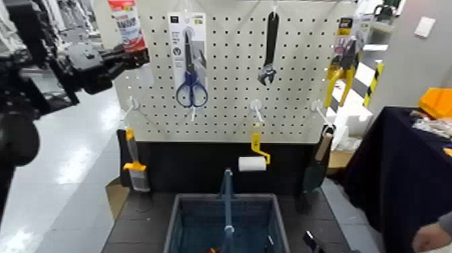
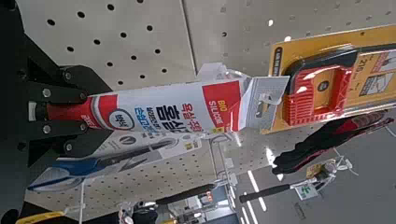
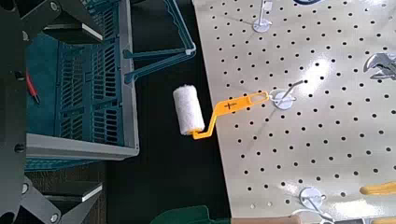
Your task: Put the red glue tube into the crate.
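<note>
The red glue tube [image 1: 126, 23] is off its hook, in front of the upper left corner of the white pegboard [image 1: 229, 101]. My left gripper [image 1: 136, 57] reaches in from the left and is shut on the tube's lower end. In the left wrist view the red glue tube [image 2: 149, 107] runs out from between the black fingers [image 2: 42, 93], its card tab clear of the board. The blue-grey crate [image 1: 202, 197] with its upright bar handle stands on the dark table below the board. My right gripper [image 3: 51, 107] hangs open beside the crate [image 3: 84, 84], holding nothing.
On the pegboard hang blue-handled scissors [image 1: 192, 74], a wrench [image 1: 270, 47], a yellow-handled tool [image 1: 342, 67], a brush [image 1: 136, 171], a paint roller [image 1: 252, 163] and a trowel [image 1: 316, 165]. A dark-clothed table [image 1: 403, 168] and a person's hand [image 1: 430, 237] are at the right.
</note>
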Robot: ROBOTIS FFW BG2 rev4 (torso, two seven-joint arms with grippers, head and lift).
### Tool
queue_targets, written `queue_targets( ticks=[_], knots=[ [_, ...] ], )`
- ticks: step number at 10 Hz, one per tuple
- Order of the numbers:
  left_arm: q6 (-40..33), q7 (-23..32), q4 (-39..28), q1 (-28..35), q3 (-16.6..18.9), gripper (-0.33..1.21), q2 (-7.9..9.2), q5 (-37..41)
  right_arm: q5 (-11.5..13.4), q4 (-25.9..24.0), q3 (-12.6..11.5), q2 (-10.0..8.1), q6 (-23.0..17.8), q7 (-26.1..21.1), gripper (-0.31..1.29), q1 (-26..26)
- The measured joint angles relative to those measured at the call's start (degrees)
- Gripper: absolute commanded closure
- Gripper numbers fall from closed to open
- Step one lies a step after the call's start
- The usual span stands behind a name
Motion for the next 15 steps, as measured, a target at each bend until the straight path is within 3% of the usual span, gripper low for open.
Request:
queue_targets(
  ticks=[8,15],
  knots=[
    [2.28,1.62,-0.36,9.27,-4.27,1.11,-4.12,6.31,0.0,-0.22,0.19,-0.23,0.45,-0.02,0.18,0.09],
    [4.77,2.0,2.35,15.81,-8.16,1.11,-6.14,8.21,-0.27,-0.24,0.12,-0.36,0.8,-0.02,0.18,0.1]
  ],
)
